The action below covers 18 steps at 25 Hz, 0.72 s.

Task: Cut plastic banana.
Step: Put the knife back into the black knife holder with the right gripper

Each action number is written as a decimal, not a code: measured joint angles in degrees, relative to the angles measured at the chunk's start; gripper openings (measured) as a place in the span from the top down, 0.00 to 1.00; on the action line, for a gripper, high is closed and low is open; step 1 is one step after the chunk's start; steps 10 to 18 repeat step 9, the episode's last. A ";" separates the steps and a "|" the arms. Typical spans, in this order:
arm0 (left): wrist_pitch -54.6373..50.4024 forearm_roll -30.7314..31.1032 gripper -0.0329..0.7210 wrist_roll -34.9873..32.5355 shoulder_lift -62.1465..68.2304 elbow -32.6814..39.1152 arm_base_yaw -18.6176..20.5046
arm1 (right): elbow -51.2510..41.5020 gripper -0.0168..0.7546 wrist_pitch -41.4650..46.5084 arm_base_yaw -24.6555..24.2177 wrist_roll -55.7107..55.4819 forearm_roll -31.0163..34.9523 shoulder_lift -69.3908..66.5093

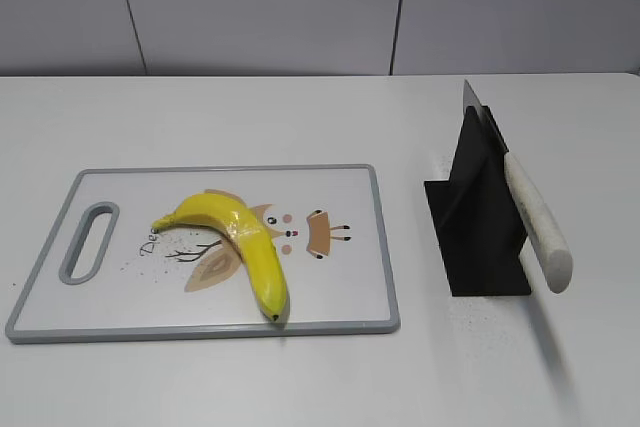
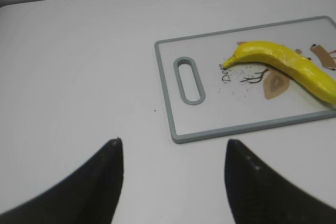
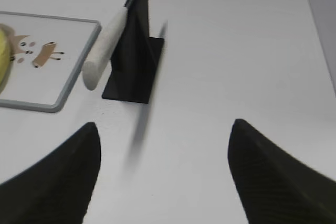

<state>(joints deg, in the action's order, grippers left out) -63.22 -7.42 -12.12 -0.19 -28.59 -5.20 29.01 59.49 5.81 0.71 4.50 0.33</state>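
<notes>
Banana (image 1: pixel 240 243) lay curved across the middle of the grey-rimmed cutting board (image 1: pixel 385 247), stem end toward the board's handle slot (image 1: pixel 88 242), other tip near the board's front edge. Knife (image 1: pixel 535 217) sat in a black stand (image 1: pixel 478 222) just off the board's right side, white handle sticking out toward the front. Left gripper (image 2: pixel 173 182) spread wide, hovering off the board's handle end, well apart from the banana. Right gripper (image 3: pixel 163 177) also gaped wide, beyond the stand from the board, holding nothing.
</notes>
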 joint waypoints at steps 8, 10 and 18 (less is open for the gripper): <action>0.00 0.00 0.23 0.00 0.00 0.00 0.00 | 0.00 0.24 0.04 -4.30 0.00 0.06 0.00; 0.00 0.00 0.23 -0.01 0.00 0.00 0.00 | 0.00 0.24 0.04 -4.30 0.00 0.06 0.00; 0.00 0.00 0.23 -0.01 0.00 0.00 0.00 | 0.00 0.24 0.04 -4.30 0.00 0.06 0.00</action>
